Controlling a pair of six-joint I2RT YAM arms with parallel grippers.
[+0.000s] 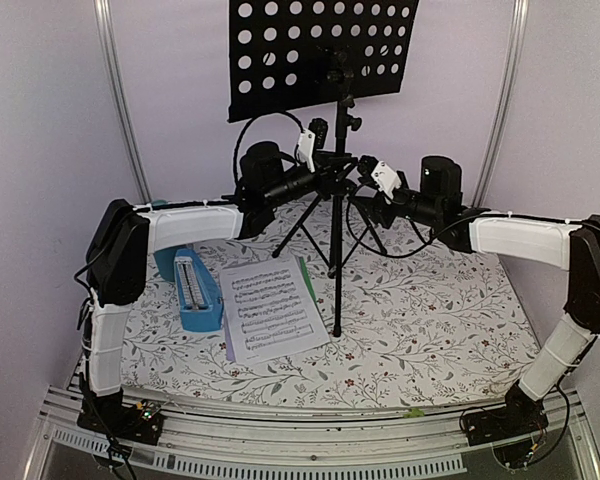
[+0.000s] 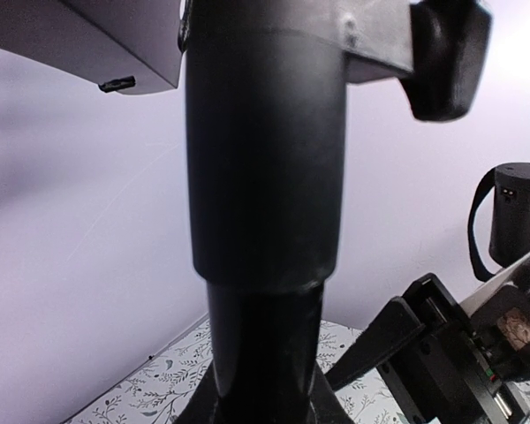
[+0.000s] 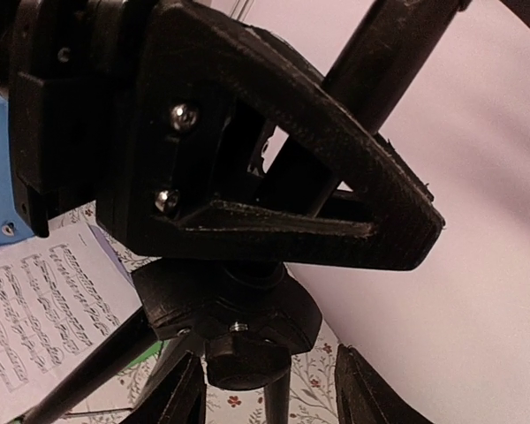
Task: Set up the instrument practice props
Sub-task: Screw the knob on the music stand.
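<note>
Stand (image 1: 337,270) inside left end effector (image 1: 331,177).

Music stand (image 1: 338,270) looks matt black metal, pages (image 1: 270,310) paper, metronome (image 1: 197,295) smooth plastic

A worktop (image 1: 430,320) covered by a white cloth printed with small leaves and flowers was shown. A teal cup (image 1: 166,268) was set on it near the left edge, partly hidden. Plain lilac walls (image 1: 40,120) were seen behind, and a ridged metal rail (image 1: 310,440) was fixed along the near edge.
</note>
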